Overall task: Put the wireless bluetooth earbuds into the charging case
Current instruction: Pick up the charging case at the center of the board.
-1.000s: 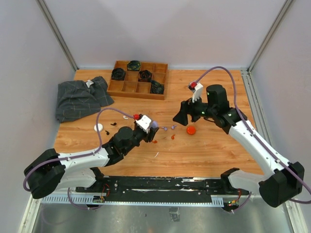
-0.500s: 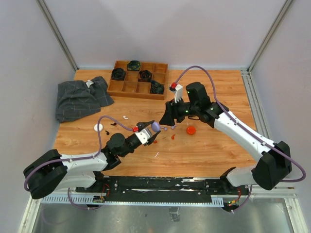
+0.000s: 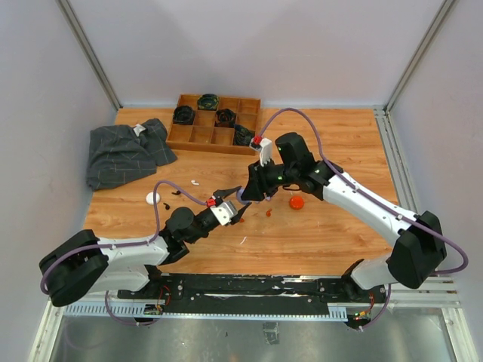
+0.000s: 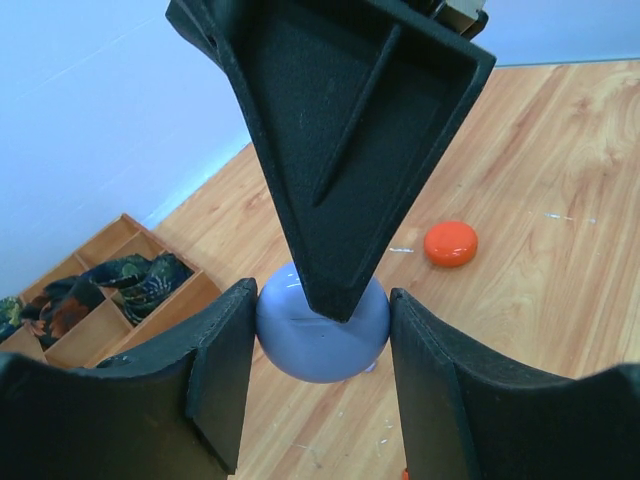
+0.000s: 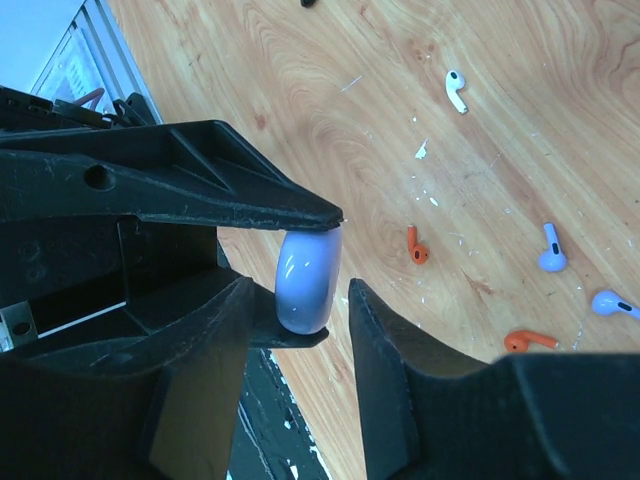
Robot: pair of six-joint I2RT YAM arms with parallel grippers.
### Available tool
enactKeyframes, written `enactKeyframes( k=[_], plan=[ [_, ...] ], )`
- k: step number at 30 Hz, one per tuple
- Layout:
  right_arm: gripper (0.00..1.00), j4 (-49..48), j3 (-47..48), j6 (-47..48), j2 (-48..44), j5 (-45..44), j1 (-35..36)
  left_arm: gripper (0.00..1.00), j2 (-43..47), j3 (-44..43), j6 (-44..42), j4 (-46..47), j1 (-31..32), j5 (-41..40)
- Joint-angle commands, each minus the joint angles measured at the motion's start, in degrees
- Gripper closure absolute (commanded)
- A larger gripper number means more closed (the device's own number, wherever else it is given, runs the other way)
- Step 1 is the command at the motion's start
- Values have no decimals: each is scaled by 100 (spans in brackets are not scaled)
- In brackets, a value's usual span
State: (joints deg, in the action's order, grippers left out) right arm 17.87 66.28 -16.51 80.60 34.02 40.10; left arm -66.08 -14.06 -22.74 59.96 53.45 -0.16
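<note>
Evidently the right gripper (image 5: 300, 300) has come in from well apart and now straddles the lilac charging case (image 4: 322, 355). Its jaws have narrowed about the case, but slivers of gap show either side, so no grip is confirmed. The left gripper (image 4: 322, 340) stays half-open, clamped across that case and holding it above the counter (image 5: 520, 150). The earbuds (image 5: 550, 248) lie loose on the counter below the case, none seated. Judgement: a handover to the right gripper is being prepared; insertion has not begun.
</note>
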Motion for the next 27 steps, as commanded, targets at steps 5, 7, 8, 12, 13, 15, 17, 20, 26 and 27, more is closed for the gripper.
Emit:
enactKeyframes(
  k=[5,7,8,12,13,15,17,20,26,27],
  plan=[
    [66,-29,236,-10,97,-141,155,75,-15,-125,-14,351,59,40],
    [71,-37,225,9,97,-125,157,73,2,-120,39,350,59,49],
    [73,-23,230,40,92,-103,164,71,10,-114,69,349,60,47],
    [82,189,359,295,47,-68,159,54,153,-34,183,271,60,88],
    [85,255,412,391,40,-70,158,49,260,-11,198,160,57,110],
    [89,480,533,648,44,-82,157,43,438,-8,219,-119,60,145],
    [93,685,669,869,58,-97,151,37,637,-22,242,-440,59,204],
    [95,1014,860,1243,70,-144,127,31,908,-75,301,-963,50,293],
    [96,1635,1187,2027,75,-140,21,27,1220,-163,472,-1700,-48,653],
    [96,1745,1242,2178,83,-129,22,27,1268,-193,583,-1793,-163,904]
  ],
)
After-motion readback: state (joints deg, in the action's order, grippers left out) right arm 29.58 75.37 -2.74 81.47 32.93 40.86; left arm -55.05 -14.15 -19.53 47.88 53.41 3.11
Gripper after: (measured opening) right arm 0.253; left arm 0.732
